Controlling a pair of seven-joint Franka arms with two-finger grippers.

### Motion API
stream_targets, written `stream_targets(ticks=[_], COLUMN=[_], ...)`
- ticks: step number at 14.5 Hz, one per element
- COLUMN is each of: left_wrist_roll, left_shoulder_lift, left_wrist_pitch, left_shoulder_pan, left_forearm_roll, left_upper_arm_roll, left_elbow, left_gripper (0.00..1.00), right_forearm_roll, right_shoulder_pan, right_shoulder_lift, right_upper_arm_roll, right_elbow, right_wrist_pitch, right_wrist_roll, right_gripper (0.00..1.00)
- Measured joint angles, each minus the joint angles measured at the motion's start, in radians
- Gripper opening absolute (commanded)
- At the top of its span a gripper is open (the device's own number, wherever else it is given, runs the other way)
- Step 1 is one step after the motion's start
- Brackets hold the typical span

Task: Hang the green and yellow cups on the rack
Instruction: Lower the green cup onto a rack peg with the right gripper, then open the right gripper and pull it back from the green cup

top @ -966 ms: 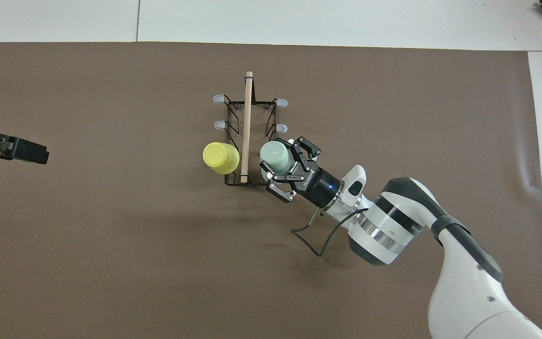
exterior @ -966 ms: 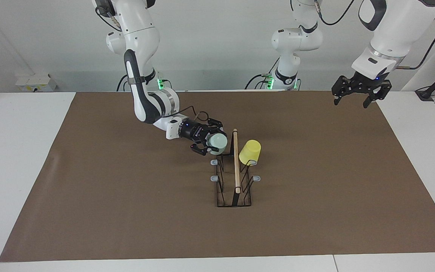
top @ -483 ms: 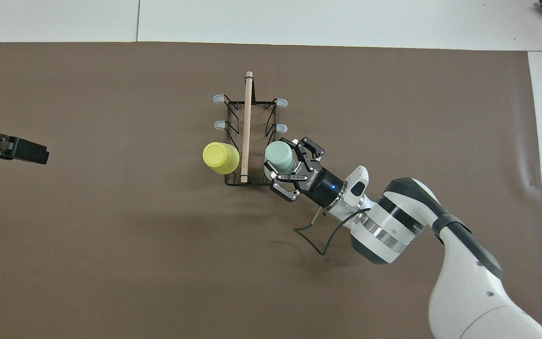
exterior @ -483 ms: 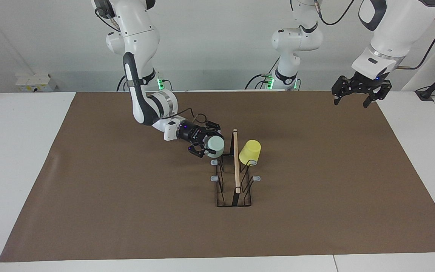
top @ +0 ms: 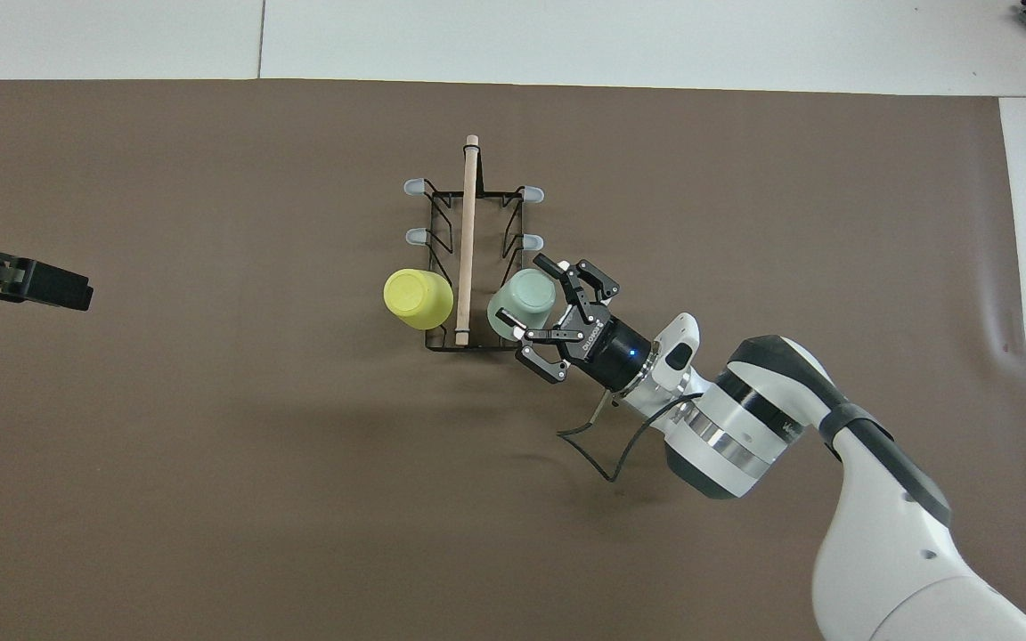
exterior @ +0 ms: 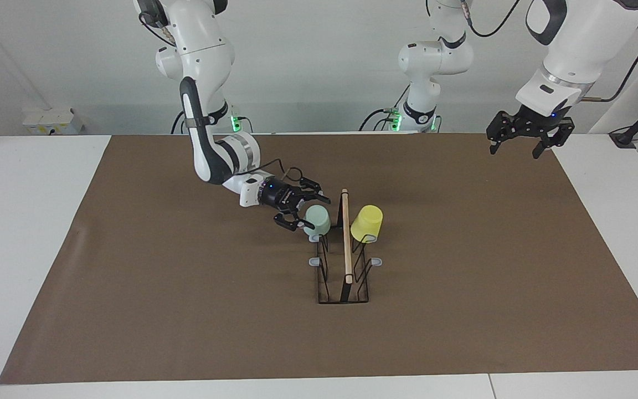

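The black wire rack (exterior: 345, 260) with its wooden top rod stands mid-table and also shows in the overhead view (top: 467, 231). The yellow cup (exterior: 367, 223) hangs upside down on a prong at the rack's end nearest the robots, on the left arm's side (top: 418, 298). The mint green cup (exterior: 318, 220) sits tilted, upside down, on the matching prong on the right arm's side (top: 522, 298). My right gripper (exterior: 311, 213) is low beside the green cup, its fingers spread open around it (top: 519, 288). My left gripper (exterior: 521, 143) waits, open and empty, raised over the mat's edge (top: 32, 283).
Several grey-capped prongs (top: 531, 241) of the rack are bare. A brown mat (exterior: 186, 288) covers the table. The right arm's cable (top: 598, 436) loops just above the mat near its wrist.
The right gripper lowered the green cup onto the rack's prong, opened its fingers and drew back slightly. The cup now rests tilted on the prong. The left arm has not moved.
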Motion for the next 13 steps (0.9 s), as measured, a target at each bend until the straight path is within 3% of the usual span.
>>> stream_targets(ticks=[13], left_wrist_roll=[0.0], left_shoulder_lift=[0.0], left_wrist_pitch=[0.0], left_shoulder_pan=[0.0], left_forearm_roll=[0.0], left_upper_arm_roll=[0.0], left_elbow=[0.0], left_gripper=[1.0], right_forearm_roll=[-0.002], right_shoulder_pan=[-0.013], right_shoulder_lift=[-0.002], right_upper_arm_roll=[-0.001], right_elbow=[0.008], right_wrist_pitch=[0.03], right_wrist_roll=[-0.01], right_gripper=[1.0])
